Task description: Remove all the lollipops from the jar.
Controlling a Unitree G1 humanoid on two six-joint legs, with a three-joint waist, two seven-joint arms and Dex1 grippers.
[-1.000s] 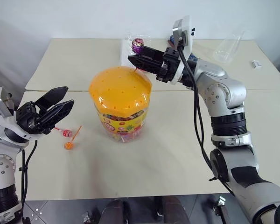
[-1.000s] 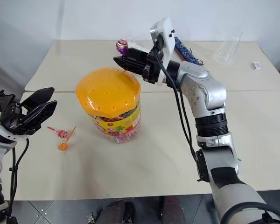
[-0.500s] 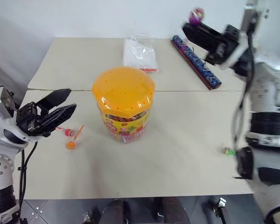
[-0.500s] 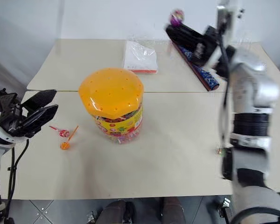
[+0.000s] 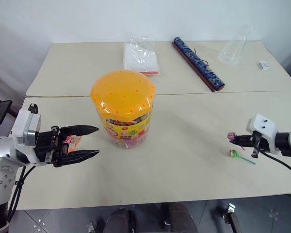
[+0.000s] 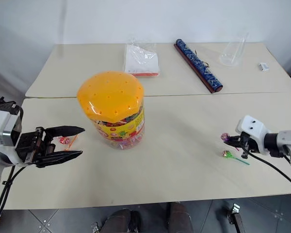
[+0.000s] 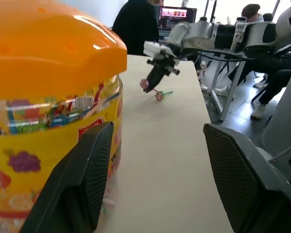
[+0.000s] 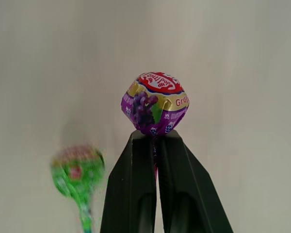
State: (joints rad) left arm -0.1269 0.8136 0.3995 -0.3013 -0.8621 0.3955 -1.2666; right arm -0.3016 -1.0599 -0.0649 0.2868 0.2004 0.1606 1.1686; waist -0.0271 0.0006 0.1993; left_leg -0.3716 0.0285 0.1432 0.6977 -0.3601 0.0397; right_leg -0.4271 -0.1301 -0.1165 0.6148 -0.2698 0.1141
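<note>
The jar (image 5: 122, 109), clear with an orange domed lid, stands left of the table's middle. My left gripper (image 5: 97, 141) is open and level, pointing at the jar's left side without touching it. Behind its fingers a red lollipop (image 6: 64, 140) lies on the table beside an orange stick. Far right, my right gripper (image 5: 236, 140) hangs low over the table, shut on the stick of the purple lollipop (image 8: 154, 103). A green lollipop (image 5: 234, 154) lies on the table just beside it.
At the back lie a clear plastic bag (image 5: 141, 56), a long blue patterned tube (image 5: 198, 63), a clear cup (image 5: 233, 46) on its side and a small white piece (image 5: 264, 65). Beyond the table's right edge are chairs and seated people (image 7: 136, 24).
My right arm swung from high over the back of the table down to the right edge, carrying the purple lollipop. My left gripper turned to point at the jar.
</note>
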